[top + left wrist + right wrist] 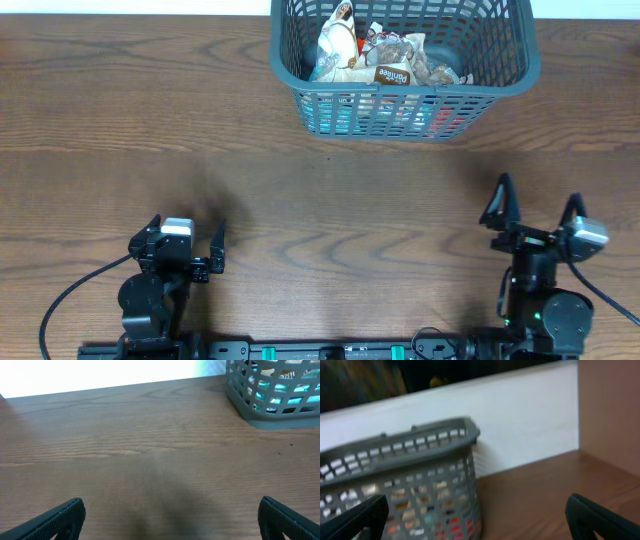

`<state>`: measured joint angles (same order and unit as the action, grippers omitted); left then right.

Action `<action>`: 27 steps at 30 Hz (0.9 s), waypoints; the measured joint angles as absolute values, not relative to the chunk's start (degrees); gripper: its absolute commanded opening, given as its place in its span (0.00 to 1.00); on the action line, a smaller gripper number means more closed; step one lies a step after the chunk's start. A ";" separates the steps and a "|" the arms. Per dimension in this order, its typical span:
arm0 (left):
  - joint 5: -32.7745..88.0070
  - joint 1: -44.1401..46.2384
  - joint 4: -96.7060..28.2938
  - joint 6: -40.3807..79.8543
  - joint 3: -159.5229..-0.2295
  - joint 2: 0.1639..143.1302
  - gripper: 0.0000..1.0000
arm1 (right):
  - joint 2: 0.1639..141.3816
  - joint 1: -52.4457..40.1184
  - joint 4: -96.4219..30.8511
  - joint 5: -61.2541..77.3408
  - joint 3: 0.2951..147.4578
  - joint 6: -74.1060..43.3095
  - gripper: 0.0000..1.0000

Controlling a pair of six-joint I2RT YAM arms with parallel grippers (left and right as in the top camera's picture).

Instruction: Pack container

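Left tool [187,236] and right tool [538,196] are hovering spread, empty. Container [284,62] is holding packets [372,56]. Packing is looking complete; next, just checking.

You'll find the container [400,112] at the table's [250,170] far edge (right of centre), packets [375,55] heaped in it; the left gripper [185,238] sits near-left and the right gripper [537,205] near-right, both well apart from it.
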<state>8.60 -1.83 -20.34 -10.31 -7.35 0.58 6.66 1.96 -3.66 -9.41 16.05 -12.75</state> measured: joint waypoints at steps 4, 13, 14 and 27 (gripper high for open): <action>8.60 -1.83 -20.34 -10.31 -7.35 0.58 0.99 | 4.54 0.97 -3.66 -9.21 12.49 -12.78 0.99; 8.60 -1.83 -20.34 -10.31 -7.35 0.58 0.99 | 0.95 0.91 -3.62 -8.99 6.07 -14.74 0.99; 8.60 -1.83 -20.34 -10.31 -7.35 0.58 0.99 | 0.95 0.91 -3.62 -8.99 5.58 -15.09 0.99; 8.60 -1.83 -20.36 -10.31 -7.35 0.58 0.99 | 0.95 0.89 -3.62 -8.64 1.26 -17.12 0.99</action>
<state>8.60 -1.83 -20.36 -10.31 -7.35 0.58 0.95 0.89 -3.62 -8.64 1.26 -17.12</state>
